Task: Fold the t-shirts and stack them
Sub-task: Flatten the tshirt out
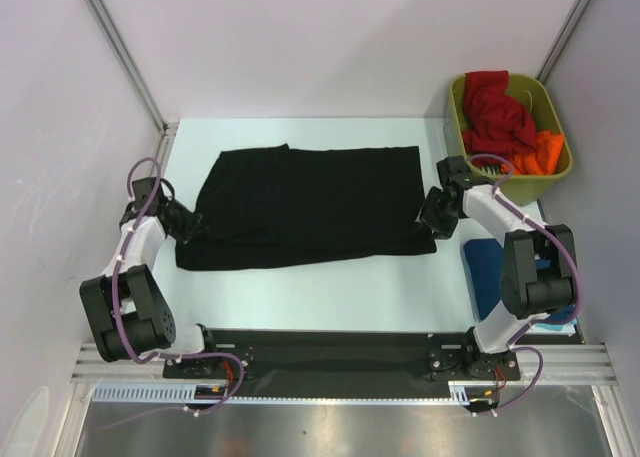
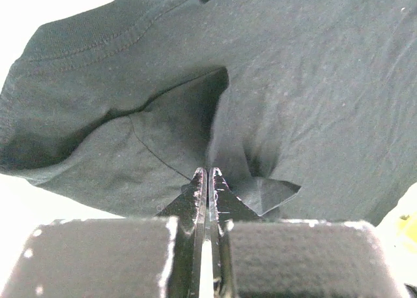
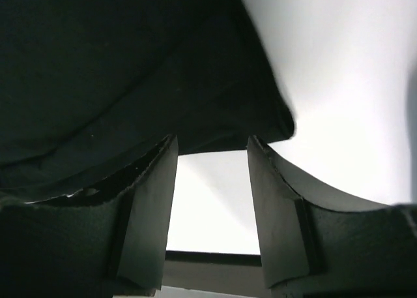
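A black t-shirt (image 1: 310, 202) lies spread flat on the white table, sleeves to the left. At its left edge my left gripper (image 1: 192, 225) is shut, and in the left wrist view its tips (image 2: 208, 173) pinch a puckered fold of the black cloth (image 2: 313, 83) below the sleeve. My right gripper (image 1: 433, 217) sits at the shirt's right hem. In the right wrist view it (image 3: 211, 145) stands open with bare table between the fingers, and the hem of the black t-shirt (image 3: 117, 63) lies just at the fingertips.
An olive-green bin (image 1: 453, 102) at the back right holds a red t-shirt (image 1: 495, 107) and an orange one (image 1: 540, 152). A dark blue t-shirt (image 1: 485, 262) lies beside the right arm, with teal cloth (image 1: 553, 322) by its base.
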Tool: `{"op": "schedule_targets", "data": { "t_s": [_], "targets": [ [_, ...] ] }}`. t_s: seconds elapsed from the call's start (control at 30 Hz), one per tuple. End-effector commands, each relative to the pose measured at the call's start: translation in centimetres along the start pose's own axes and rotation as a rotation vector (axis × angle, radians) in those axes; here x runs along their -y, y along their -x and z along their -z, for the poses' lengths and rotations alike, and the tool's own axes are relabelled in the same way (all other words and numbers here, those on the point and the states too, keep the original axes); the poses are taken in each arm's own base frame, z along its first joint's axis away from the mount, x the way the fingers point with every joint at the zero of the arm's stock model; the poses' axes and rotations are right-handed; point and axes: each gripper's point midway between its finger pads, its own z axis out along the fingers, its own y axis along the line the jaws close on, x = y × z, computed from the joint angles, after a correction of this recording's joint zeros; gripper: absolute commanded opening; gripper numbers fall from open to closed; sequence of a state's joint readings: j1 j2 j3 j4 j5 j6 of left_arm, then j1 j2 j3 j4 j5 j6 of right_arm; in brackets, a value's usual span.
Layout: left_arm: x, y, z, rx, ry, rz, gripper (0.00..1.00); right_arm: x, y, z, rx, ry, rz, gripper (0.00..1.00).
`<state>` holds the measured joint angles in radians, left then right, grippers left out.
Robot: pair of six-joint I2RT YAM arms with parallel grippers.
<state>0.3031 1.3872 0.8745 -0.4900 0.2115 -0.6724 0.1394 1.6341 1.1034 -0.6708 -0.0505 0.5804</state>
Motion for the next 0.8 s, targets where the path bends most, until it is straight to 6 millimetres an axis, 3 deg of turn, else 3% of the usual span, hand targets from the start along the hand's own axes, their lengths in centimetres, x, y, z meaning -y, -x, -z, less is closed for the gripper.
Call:
{"op": "schedule_targets", "data": {
  "t_s": [0.0,0.3,0.77],
  "targets": [
    [1.3,1.6,1.5,0.058,-0.020,-0.043,0.00,0.2,2.4,-0.6,0.113,-0.052,-0.031,0.51],
    [1.7,1.7,2.1,0.065,-0.036,-0.058,0.00,-0.2,1.3,-2.0,0.063,-0.029,-0.047,0.51],
    [2.2,2.2,2.4,0.074,-0.035,-0.065,0.00,-0.8,2.1,-3.6,0.062,-0.026,-0.026,0.45]
  ]
}}
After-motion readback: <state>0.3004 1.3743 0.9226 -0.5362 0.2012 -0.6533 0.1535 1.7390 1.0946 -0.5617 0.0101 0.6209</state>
